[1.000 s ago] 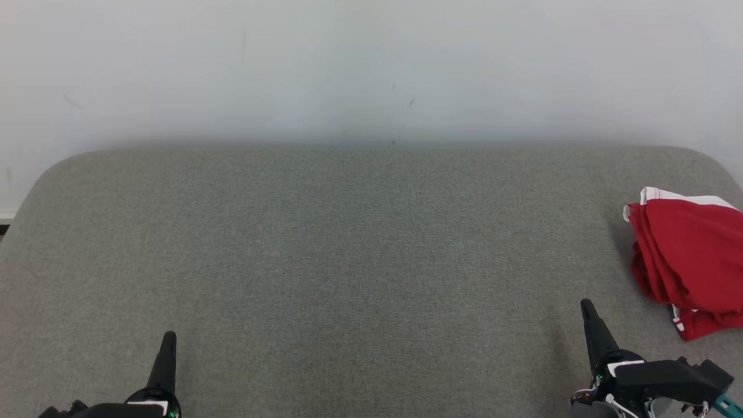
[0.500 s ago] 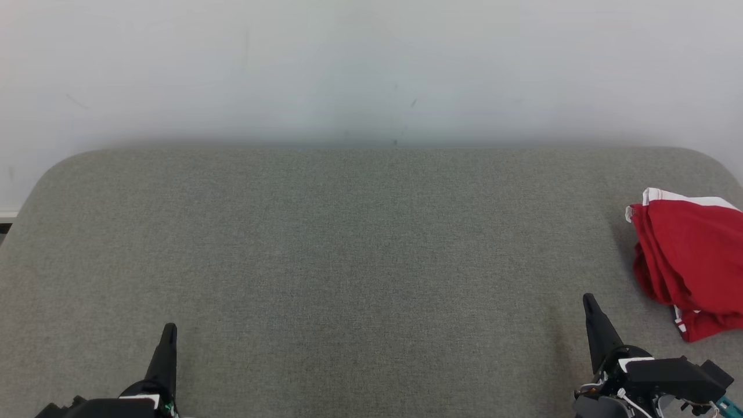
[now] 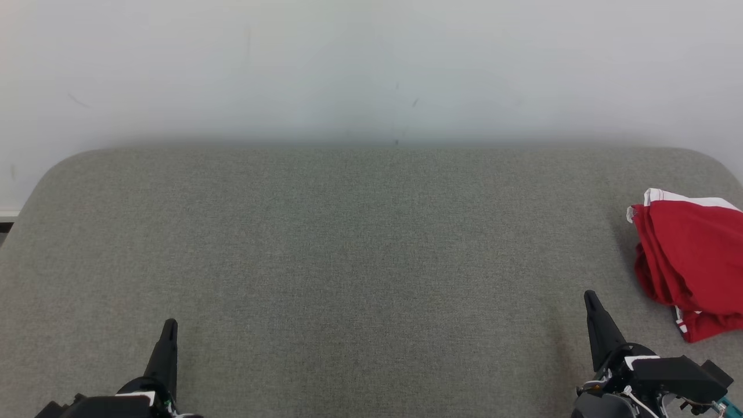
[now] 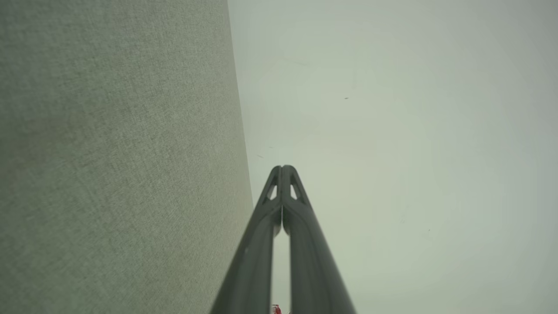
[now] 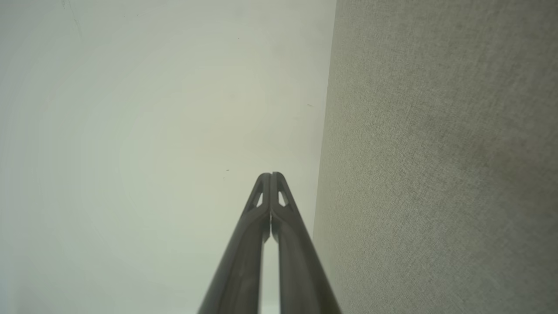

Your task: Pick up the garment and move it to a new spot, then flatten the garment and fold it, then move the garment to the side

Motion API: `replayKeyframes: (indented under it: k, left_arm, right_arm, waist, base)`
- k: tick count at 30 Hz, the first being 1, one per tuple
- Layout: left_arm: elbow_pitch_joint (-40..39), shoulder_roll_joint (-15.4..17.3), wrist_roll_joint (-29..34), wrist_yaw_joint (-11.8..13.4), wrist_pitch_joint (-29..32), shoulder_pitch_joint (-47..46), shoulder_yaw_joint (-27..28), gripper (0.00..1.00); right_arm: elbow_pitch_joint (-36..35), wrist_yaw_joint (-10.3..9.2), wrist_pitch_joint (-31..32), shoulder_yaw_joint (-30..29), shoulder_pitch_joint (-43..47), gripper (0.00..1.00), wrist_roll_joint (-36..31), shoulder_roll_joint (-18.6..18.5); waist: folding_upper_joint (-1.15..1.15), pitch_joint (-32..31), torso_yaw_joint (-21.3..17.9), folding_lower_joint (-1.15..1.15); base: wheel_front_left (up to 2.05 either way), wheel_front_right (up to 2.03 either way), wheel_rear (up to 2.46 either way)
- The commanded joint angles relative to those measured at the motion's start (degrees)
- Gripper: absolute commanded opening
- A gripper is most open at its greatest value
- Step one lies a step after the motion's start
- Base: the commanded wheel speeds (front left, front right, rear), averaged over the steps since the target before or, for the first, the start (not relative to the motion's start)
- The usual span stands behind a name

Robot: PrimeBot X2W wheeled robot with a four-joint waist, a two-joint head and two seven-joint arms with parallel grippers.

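- Lying folded in layers, the red garment [image 3: 691,267] with white trim sits at the right edge of the table [image 3: 348,232], partly cut off by the head view's border.
- Its white-edged hem faces the table's far side, and a second strip of white trim shows at the end of the garment nearer the table's front edge.
- The table is covered in grey woven cloth and has rounded far corners; its far edge meets a pale wall [image 3: 371,69].
- The left gripper [image 3: 169,325] hangs over the table's front edge towards its left side, well apart from the garment. Its jaws are clenched tip to tip on nothing, as the left wrist view shows.
- The right gripper [image 3: 590,297] hangs over the table's front edge towards its right side, near the garment but not touching it. Its jaws are likewise pressed together and empty.
- Both sets of fingers point towards the table's far edge.
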Motion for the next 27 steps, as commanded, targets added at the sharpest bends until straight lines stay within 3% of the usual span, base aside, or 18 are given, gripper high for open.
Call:
replayKeyframes:
  k: [1,27]
  left_arm:
    - [-0.23,0.26,-0.33,-0.17,0.01,-0.6,0.2,0.0]
    - [-0.22,0.26,-0.32,-0.17,0.01,-0.58,0.21,0.0]
  right_arm:
    - [-0.1,0.06,0.17,-0.04,-0.46,0.0,0.04,0.01]
    - [-0.1,0.06,0.17,-0.02,-0.45,0.0,0.04,0.01]
  waist:
    - [0.0,0.0,0.0,0.0]
    - [0.0,0.0,0.0,0.0]
  base:
    - [0.0,0.0,0.0]
    - [0.0,0.0,0.0]
